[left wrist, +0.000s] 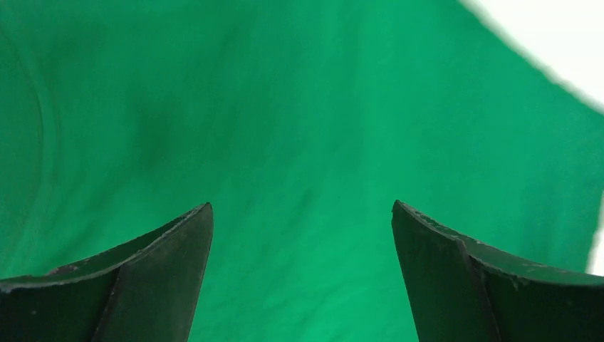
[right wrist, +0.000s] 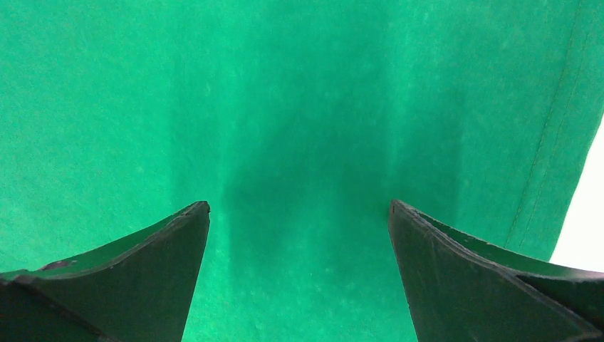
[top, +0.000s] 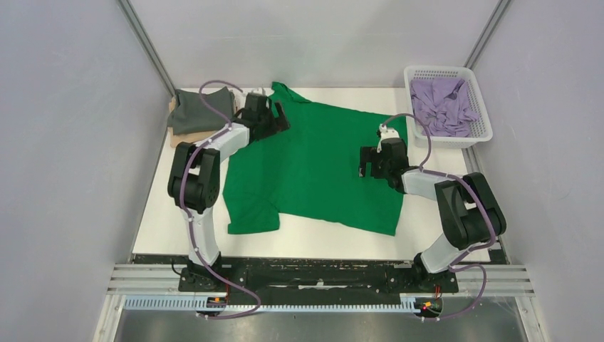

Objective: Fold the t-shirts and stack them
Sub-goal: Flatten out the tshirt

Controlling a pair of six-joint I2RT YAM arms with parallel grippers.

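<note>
Grey walls point(top: 71, 142) close in a white table point(top: 313, 246), with the two arms bolted at its near edge.

At the far left corner lies a small pile: a dark grey shirt point(top: 203, 110) on top of a tan shirt point(top: 179, 137), of which only the edges show.

Just right of the pile, the left gripper point(top: 281, 117) reaches over the far left part of the green shirt point(top: 313, 171). In the left wrist view its fingers point(left wrist: 164, 271) stand wide apart with only green cloth point(left wrist: 299, 128) between and beneath them, and nothing is pinched. A corner of bare table point(left wrist: 563, 43) shows at the upper right of that view.

The green shirt is spread flat across the middle of the table. One sleeve points toward the near left and the other toward the far edge.

The right gripper point(top: 368, 165) hangs over the right part of the shirt. In the right wrist view its fingers point(right wrist: 149, 271) are likewise well apart and hold nothing. Smooth cloth point(right wrist: 299, 107) lies below them, and a stitched hem runs down the right side beside a strip of table point(right wrist: 587, 214).

At the far right corner sits a white mesh basket point(top: 486, 117), with a crumpled lavender shirt point(top: 441, 107) inside it.
</note>
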